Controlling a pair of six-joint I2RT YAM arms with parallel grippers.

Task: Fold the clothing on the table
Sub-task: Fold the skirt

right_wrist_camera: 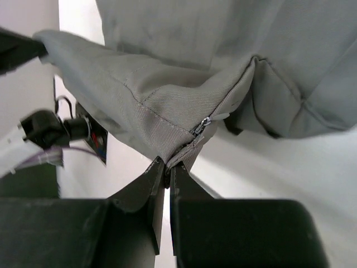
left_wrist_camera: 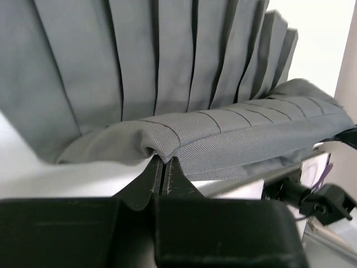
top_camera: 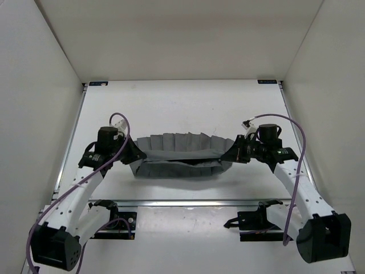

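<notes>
Finds the clothing (top_camera: 179, 149) at the centre of the table (top_camera: 182, 103), stretched from 9 o'clock to 3 o'clock between the two arms; shows as a dark grey fan, with pleats spread toward 12 o'clock and a plain stitched band along the 6 o'clock side; sags a little at the middle of that band and throws a soft shadow on the white surface toward 6 o'clock. Clamps the 9 o'clock end with the left gripper (top_camera: 136, 155), with jaws pressed together and only a small fold of the band nipped between the tips, seen plainly from the left wrist; bunches the fabric into a small pucker just above the pinch. Clamps the 3 o'clock end with the right gripper (top_camera: 229, 154), with jaws likewise closed down to a sliver; bites the corner of the garment right beside a zip (right_wrist_camera: 203, 124), with cloth draping away toward 12 o'clock in the right wrist view. Cannot tell whether the pleated part rests on the table or hangs clear of it. Lies parallel to a metal rail (top_camera: 182, 202) at 6 o'clock, well apart from it.
</notes>
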